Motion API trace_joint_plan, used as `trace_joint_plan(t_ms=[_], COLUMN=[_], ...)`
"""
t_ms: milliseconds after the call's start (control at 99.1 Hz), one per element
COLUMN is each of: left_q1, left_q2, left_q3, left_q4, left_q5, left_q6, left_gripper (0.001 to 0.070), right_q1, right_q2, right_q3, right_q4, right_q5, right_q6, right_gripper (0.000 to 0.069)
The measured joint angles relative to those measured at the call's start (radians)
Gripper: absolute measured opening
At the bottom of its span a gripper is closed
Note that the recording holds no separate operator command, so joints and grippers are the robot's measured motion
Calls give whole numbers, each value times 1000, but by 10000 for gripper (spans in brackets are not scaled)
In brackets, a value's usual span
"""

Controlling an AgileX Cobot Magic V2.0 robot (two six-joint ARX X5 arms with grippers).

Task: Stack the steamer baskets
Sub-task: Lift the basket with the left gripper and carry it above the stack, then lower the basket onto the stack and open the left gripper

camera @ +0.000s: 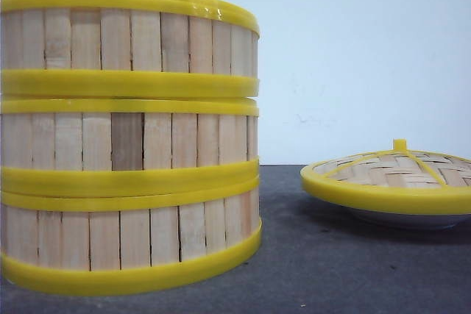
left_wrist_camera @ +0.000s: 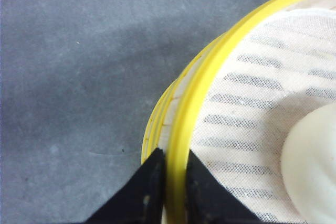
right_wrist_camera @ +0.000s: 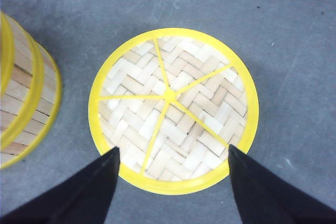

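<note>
At the near left of the grey counter [camera: 331, 270], you see the three steamer baskets [camera: 129, 145] stacked one on another, the top one's lower rim sitting slightly askew on the middle one. Your left gripper [left_wrist_camera: 174, 182] is at the top basket: its jaws are nearly closed, one finger outside and one inside the yellow top rim [left_wrist_camera: 210, 77], pinching that rim. Inside the top basket lie a striped cloth liner [left_wrist_camera: 252, 108] and a pale rounded bun [left_wrist_camera: 312, 166]. Farther right, well apart from the stack, the domed woven lid [camera: 394, 174] rests on a white plate [camera: 401, 218], knob upward. Your right gripper [right_wrist_camera: 173, 182] hangs above the lid with its jaws spread wide, about as wide as the lid, holding nothing. Beyond the counter stands a plain white wall [camera: 353, 56].
</note>
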Motion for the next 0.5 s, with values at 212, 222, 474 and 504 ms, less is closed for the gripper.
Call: trace_joint_plan(t_ms=[212, 222, 474, 504], left_q1=[0, 0, 0, 0], left_q2=[25, 26, 47, 49], left_q3=[0, 0, 0, 0], left_q4=[-6, -6, 2, 3], left_q5=[0, 0, -4, -5], left_q6=[-2, -2, -2, -2], left_gripper=[23, 23, 23, 23], right_q1=[0, 0, 0, 0], right_q2=[0, 0, 0, 0], right_q3=[0, 0, 0, 0], right_q4=[0, 0, 0, 0], right_q5=[0, 0, 0, 0], right_q6=[0, 0, 0, 0], right_gripper=[403, 403, 403, 403])
